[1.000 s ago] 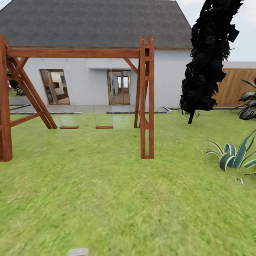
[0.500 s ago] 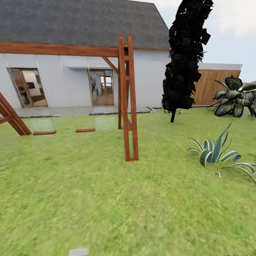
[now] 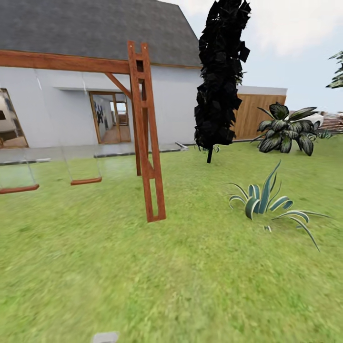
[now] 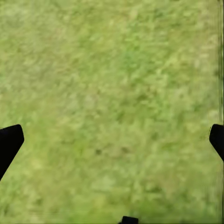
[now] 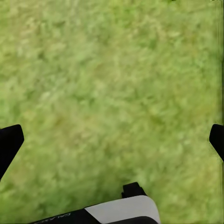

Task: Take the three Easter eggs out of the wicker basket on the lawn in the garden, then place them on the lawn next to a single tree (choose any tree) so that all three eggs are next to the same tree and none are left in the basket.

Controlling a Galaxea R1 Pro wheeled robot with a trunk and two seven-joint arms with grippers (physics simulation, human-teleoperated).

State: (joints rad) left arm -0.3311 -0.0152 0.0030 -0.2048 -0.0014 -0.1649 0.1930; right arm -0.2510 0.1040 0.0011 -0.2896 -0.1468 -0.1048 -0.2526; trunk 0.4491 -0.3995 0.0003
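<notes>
Head view, left to right: we see a wooden swing frame [image 3: 145, 133] at 10 o'clock, a black-leaved tree [image 3: 220, 76] at 1 o'clock and a striped spiky plant [image 3: 264, 200] at 3 o'clock, all standing on the lawn [image 3: 157, 276]. Both wrist views face down at grass. The left end effector [image 4: 112, 140] and the right end effector [image 5: 112, 140] each have their fingertips spread wide, holding nothing.

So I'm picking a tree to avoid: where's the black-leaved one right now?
In the head view the black-leaved tree stands right of centre on the lawn, beyond the swing frame's post and left of the wooden fence.
</notes>
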